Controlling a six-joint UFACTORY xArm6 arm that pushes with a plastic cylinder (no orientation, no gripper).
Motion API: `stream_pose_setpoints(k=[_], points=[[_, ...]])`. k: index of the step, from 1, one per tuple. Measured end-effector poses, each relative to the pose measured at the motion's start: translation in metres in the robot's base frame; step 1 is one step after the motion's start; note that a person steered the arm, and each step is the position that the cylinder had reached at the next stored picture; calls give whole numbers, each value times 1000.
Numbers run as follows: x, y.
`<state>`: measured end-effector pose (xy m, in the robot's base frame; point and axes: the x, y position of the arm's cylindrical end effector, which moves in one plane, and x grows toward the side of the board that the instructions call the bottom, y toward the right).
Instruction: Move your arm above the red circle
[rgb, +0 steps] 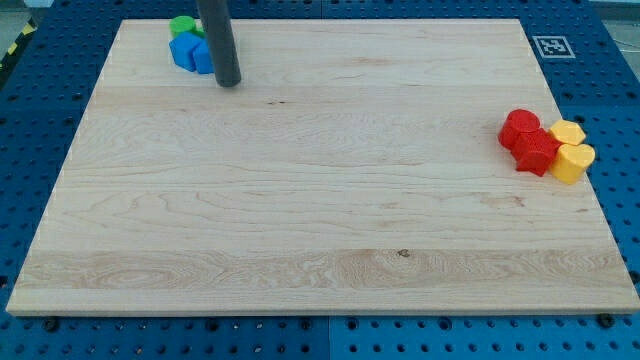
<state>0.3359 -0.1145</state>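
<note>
The red circle (519, 128) sits near the view's right edge of the wooden board (320, 200). A second red block (537, 152) touches it on its lower right. Two yellow blocks (567, 131) (573, 162) lie just right of the red ones. My tip (228, 82) stands at the view's top left, far from the red circle. It is just right of a blue block (189, 53), with a green block (184, 27) behind that. The rod hides part of the blue block.
A black-and-white marker tag (550, 45) lies at the board's top right corner. Blue perforated table surface (30, 120) surrounds the board on all sides.
</note>
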Motion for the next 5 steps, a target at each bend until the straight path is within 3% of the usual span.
stream_pose_setpoints(k=[2,3,4,5], points=[[28,12],[57,-35],[58,-105],[26,-109]])
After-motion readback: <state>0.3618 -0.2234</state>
